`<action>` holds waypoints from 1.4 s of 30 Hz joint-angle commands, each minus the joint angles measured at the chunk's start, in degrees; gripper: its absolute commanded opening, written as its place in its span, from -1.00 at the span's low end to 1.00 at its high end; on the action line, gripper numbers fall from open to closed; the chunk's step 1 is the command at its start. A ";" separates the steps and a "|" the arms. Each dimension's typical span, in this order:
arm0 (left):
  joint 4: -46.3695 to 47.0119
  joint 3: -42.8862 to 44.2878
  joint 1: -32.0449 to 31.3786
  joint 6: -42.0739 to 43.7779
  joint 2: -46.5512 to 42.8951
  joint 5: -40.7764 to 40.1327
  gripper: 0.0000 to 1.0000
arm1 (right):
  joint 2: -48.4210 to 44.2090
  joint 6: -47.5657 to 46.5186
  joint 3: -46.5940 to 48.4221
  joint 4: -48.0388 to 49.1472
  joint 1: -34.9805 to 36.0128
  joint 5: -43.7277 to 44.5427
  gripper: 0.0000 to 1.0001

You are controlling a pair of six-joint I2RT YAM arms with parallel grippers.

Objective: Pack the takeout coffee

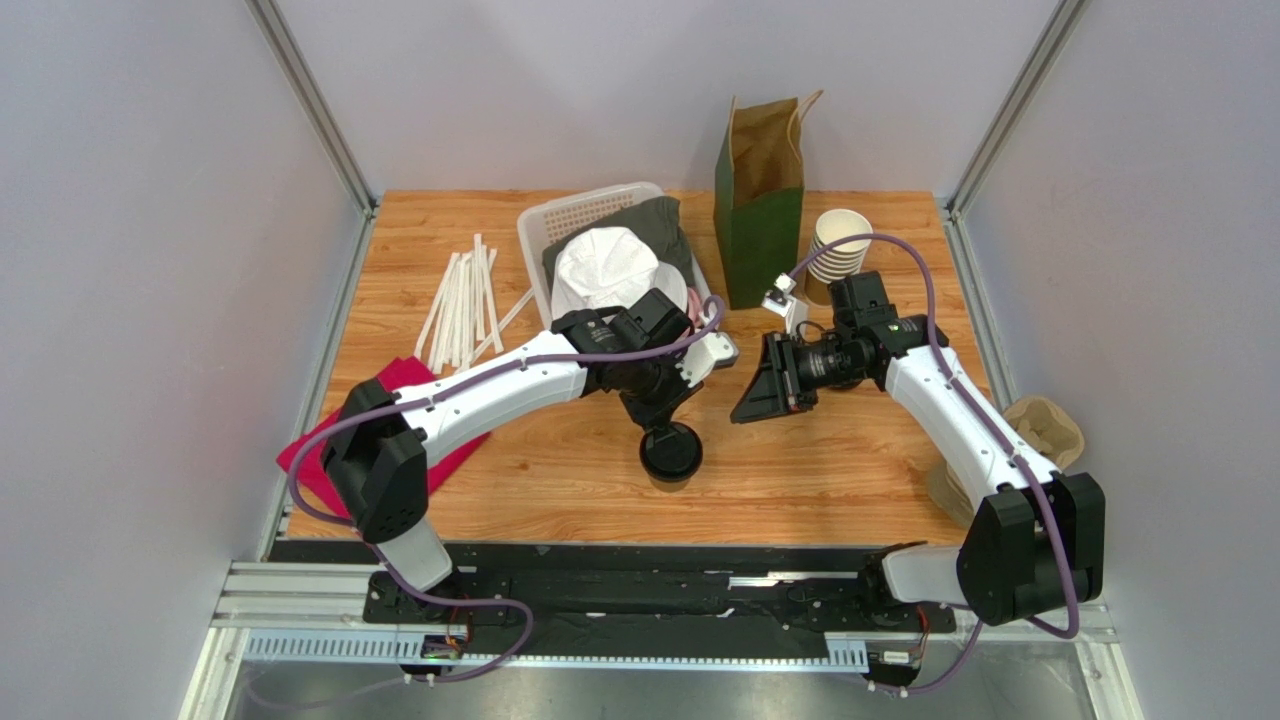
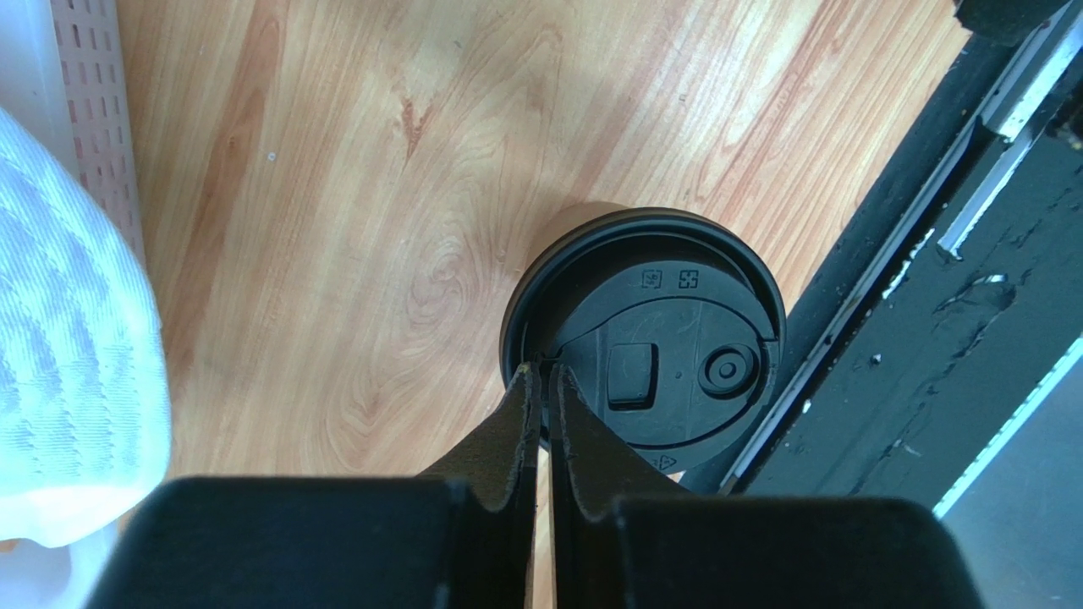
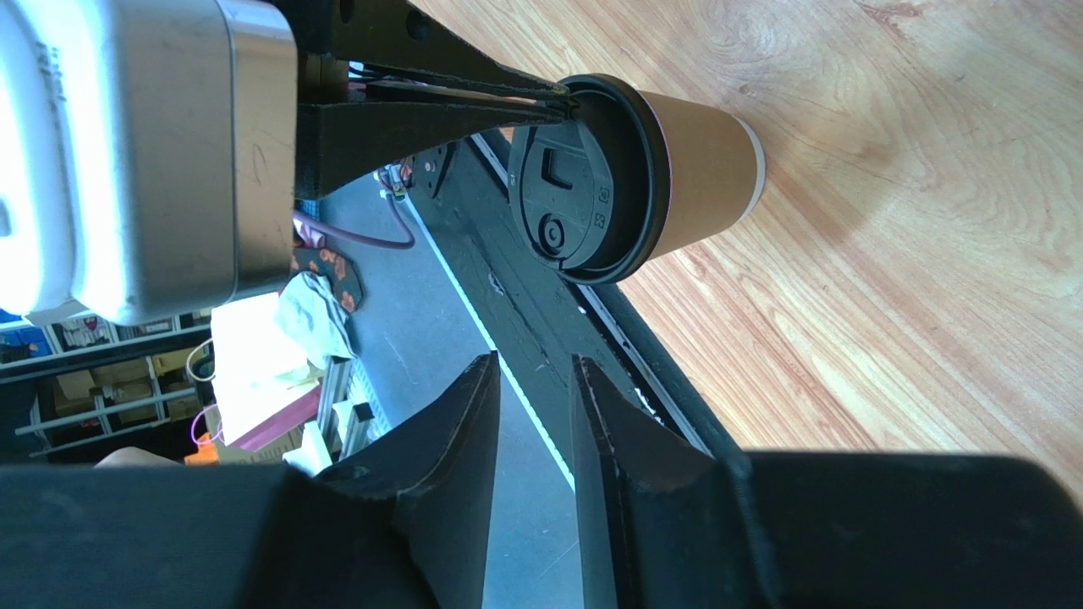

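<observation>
landmark: the green paper bag (image 1: 759, 210), standing open at the far side of the table (image 1: 857, 465); everything below is placed off that

takeout coffee (image 1: 670, 453): upright on the wood with its black lid (image 2: 661, 355) on. It sits well out in front of the bag toward the arm bases, a touch to the bag's left, near the table's front edge

left gripper (image 2: 543, 376): hangs over the coffee, so also front-left of the bag. Jaws are squeezed together with barely a slit between them, tips touching the lid's rim. Honestly can't tell if the rim is pinched or they're just resting on it

right gripper (image 3: 534, 368): in front of the bag, nearer to it than the coffee is, turned sideways with the cup ahead of its fingers. Jaws are partly apart with nothing between them, clear of the cup

white basket (image 1: 559, 225): just left of the bag, with a white bundle (image 1: 601, 270) inside

stack of lidless cups (image 1: 839, 248): just right of the bag

straws (image 1: 466, 300): left of the bag, beyond the basket, loose on the wood

red cloth (image 1: 403, 375): way left and forward of the bag, partly under the left arm
</observation>
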 commanded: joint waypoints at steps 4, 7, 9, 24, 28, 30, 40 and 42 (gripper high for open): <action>-0.51 1.92 0.27 -1.26 -1.02 1.08 -0.48 | 0.17 -0.09 0.26 1.68 0.04 -1.62 -0.35; -1.82 3.16 0.27 -0.91 -1.63 0.47 -0.13 | 0.26 -0.27 0.44 1.51 0.13 -1.80 -0.30; -2.62 4.21 0.35 -0.90 -2.69 0.73 0.00 | 0.17 -0.36 0.52 1.50 0.13 -2.06 -0.28; 18.41 -17.18 11.25 -24.52 -29.75 27.33 0.97 | -2.03 11.21 -1.84 11.86 6.01 -6.54 -0.34; 38.38 -30.74 11.52 -44.09 -32.84 34.21 0.64 | 0.77 15.55 -3.87 18.28 9.79 -6.72 -0.40; 48.32 -35.94 11.60 -48.96 -31.88 35.70 0.29 | 2.10 15.99 -3.87 18.99 11.72 -6.55 -0.42; 58.19 -38.50 12.04 -55.39 -21.07 39.14 -0.36 | 9.75 17.13 -4.13 21.37 14.54 -6.89 -0.57; 58.90 -38.41 11.96 -55.75 -20.27 39.40 -0.39 | 10.89 17.31 -4.13 21.80 14.63 -7.07 -0.62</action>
